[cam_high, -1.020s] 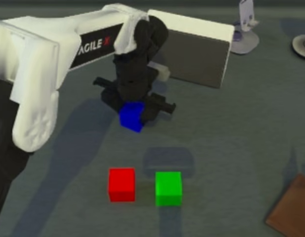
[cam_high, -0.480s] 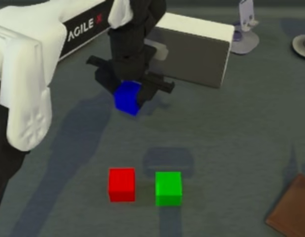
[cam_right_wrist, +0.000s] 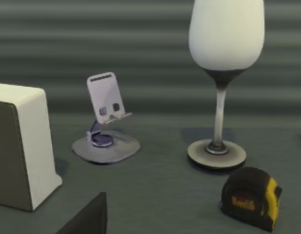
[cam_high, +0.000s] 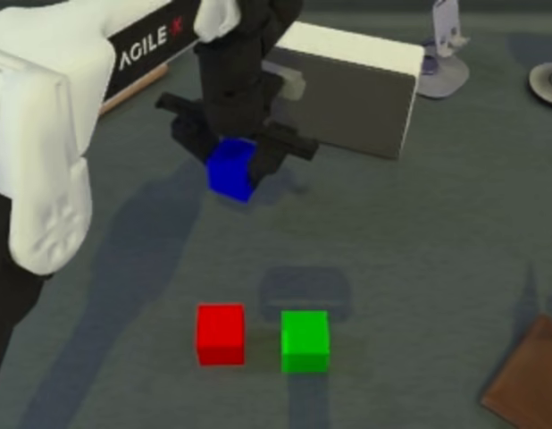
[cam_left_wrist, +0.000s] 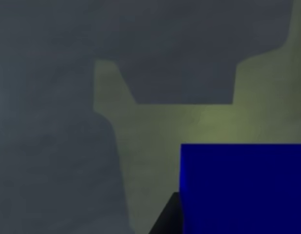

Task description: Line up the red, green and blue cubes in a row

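So the left pincer [cam_high: 233, 161] is clamped on the blue cube [cam_high: 231, 170], holding it up off the counter [cam_high: 419, 232] just in front of the big white box [cam_high: 352, 85]. Nearer the front edge, the red cube [cam_high: 221, 333] sits with the green cube [cam_high: 305, 340] just beside it on its right, not touching. Right arm isn't in the top view; can't tell what its pincer's doing.
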Controlling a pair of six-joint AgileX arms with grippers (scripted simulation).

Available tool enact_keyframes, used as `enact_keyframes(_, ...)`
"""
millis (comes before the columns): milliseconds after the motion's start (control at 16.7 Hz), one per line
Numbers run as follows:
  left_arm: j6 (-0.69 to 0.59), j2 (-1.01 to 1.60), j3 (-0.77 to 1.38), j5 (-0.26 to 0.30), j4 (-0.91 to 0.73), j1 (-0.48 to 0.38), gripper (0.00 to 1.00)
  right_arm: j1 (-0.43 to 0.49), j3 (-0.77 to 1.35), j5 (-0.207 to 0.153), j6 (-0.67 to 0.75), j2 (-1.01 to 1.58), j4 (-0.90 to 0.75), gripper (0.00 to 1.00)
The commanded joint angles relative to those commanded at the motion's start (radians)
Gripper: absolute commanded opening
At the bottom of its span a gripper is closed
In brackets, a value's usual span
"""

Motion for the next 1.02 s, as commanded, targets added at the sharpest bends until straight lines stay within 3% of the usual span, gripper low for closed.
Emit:
enact_keyframes(300, -0.211, -0.009, -0.004, -0.006, -0.009, -0.113, 0.00, 0.000, 0.000, 0.000, 0.000, 0.000, 0.000, 1.00)
enact_keyframes(780, -0.801, -0.061, -0.058, -0.005, -0.022, -0.391, 0.00, 0.000, 0.000, 0.000, 0.000, 0.000, 0.000, 1.00)
enact_keyframes(1020, -0.940, -0.091, -0.079, -0.004, -0.015, -0.470, 0.00, 0.000, 0.000, 0.000, 0.000, 0.000, 0.000, 1.00)
